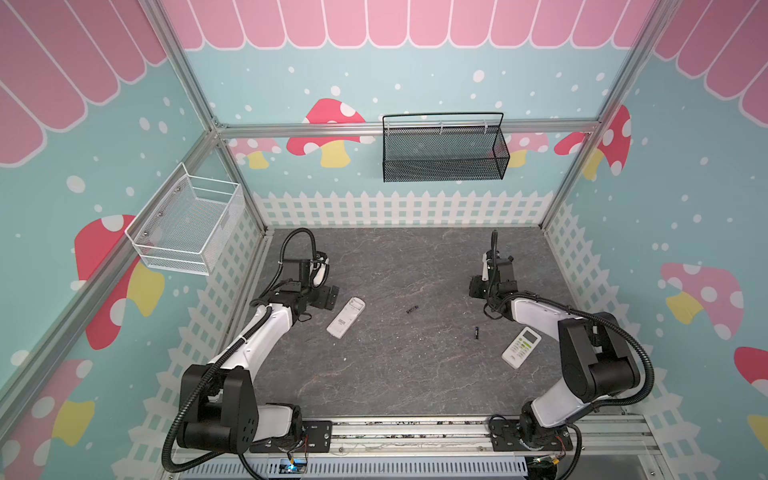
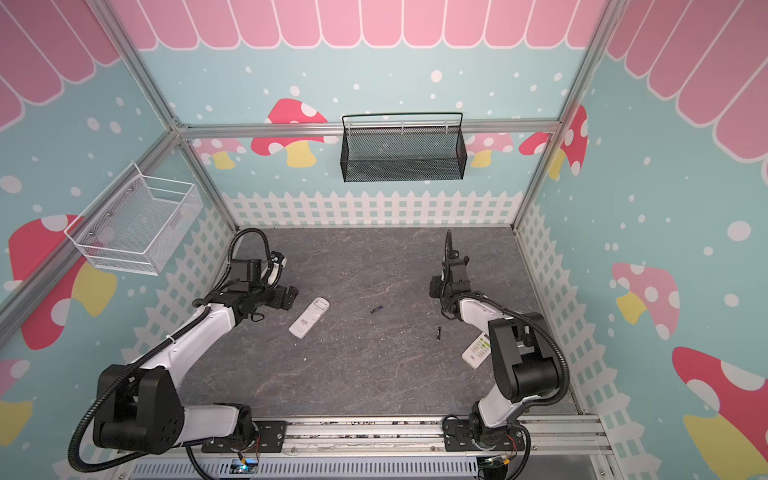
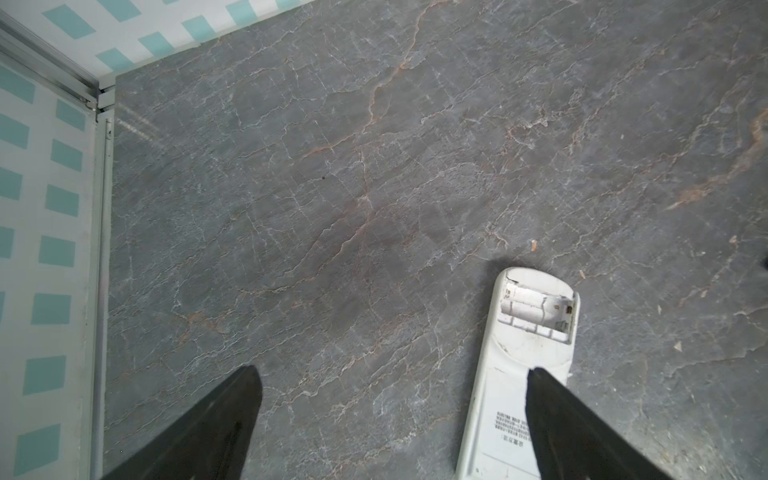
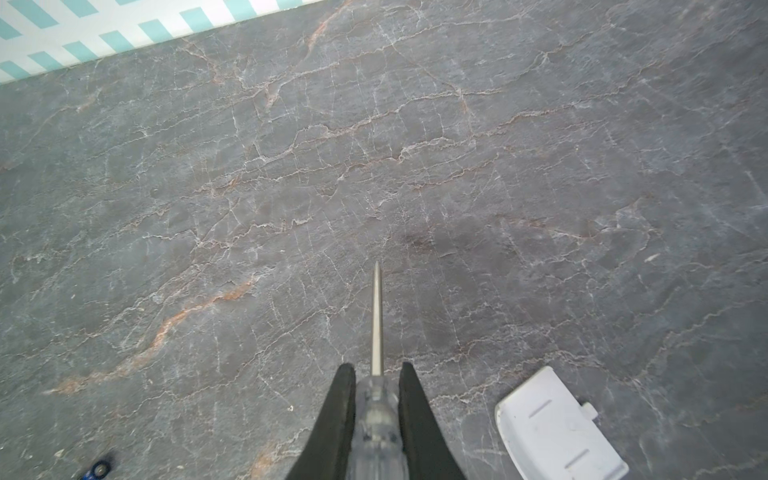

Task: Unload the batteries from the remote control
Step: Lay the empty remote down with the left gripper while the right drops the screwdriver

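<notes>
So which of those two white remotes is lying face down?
The remote by the left gripper: its back is up, battery bay open and empty. The other remote shows its buttons.

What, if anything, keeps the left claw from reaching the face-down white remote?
Likely nothing, so yes: the left claw stands open, and the white remote lies uncovered right beside it.

Clear-handled screwdriver [image 4: 376, 409] in right gripper [image 4: 377, 365]

The grey marbled tabletop [image 1: 395, 374] bears a face-down white remote [image 1: 345, 318] left of centre and a face-up remote [image 1: 521, 347] at lower right. One dark battery [image 1: 412, 309] lies mid-frame, and another battery [image 1: 476, 332] lies near the face-up remote.
</notes>
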Action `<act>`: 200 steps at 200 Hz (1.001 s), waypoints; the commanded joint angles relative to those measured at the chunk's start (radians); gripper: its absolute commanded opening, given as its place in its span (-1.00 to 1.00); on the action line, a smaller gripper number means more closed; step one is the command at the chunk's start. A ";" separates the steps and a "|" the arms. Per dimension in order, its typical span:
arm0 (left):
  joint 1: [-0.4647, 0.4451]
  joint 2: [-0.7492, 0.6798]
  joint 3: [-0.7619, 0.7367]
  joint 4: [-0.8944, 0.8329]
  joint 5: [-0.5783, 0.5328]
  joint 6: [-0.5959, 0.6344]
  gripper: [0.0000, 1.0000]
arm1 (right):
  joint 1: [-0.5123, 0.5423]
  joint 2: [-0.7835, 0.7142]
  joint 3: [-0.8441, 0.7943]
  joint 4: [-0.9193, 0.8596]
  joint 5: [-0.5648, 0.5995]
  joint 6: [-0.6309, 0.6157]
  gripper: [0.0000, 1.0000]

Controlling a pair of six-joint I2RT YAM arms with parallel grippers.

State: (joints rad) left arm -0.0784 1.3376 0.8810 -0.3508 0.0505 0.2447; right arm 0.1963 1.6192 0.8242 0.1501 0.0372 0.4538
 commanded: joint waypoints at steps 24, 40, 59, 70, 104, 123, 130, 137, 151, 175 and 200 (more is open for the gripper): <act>0.007 -0.012 -0.001 0.007 0.040 -0.024 0.99 | -0.005 0.031 -0.064 0.065 0.003 0.009 -0.58; 0.008 -0.003 -0.006 0.021 0.044 -0.022 0.99 | -0.004 0.027 -0.083 0.078 0.004 -0.009 -0.50; 0.007 0.003 0.006 0.014 0.050 -0.037 0.99 | -0.006 0.023 -0.094 0.070 0.010 -0.023 -0.45; 0.007 0.006 0.017 0.001 0.051 -0.041 0.99 | -0.008 0.013 -0.100 0.067 0.006 -0.026 -0.41; 0.007 0.018 0.014 0.016 0.037 -0.033 0.99 | -0.011 -0.007 -0.077 0.013 0.005 -0.053 -0.37; 0.007 0.017 0.029 -0.003 0.039 -0.038 0.99 | -0.012 -0.050 -0.047 -0.077 0.010 -0.042 -0.34; 0.007 0.018 0.025 0.005 0.038 -0.035 0.99 | -0.012 -0.072 -0.042 -0.114 0.016 -0.033 -0.32; 0.007 0.020 0.019 0.014 0.038 -0.031 0.99 | -0.012 -0.093 -0.036 -0.152 0.024 -0.025 -0.29; 0.006 0.022 0.019 0.014 0.037 -0.031 0.99 | -0.012 -0.139 -0.027 -0.246 0.045 0.002 -0.22; 0.007 0.028 0.030 0.006 0.037 -0.046 0.99 | -0.014 -0.226 -0.029 -0.420 0.111 0.098 0.24; 0.006 0.032 0.027 0.014 0.046 -0.068 0.99 | -0.021 -0.294 -0.035 -0.584 0.162 0.189 0.64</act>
State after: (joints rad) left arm -0.0780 1.3560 0.8841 -0.3450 0.0834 0.2089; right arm 0.1867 1.3731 0.7837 -0.1940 0.1188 0.5232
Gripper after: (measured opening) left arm 0.994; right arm 0.740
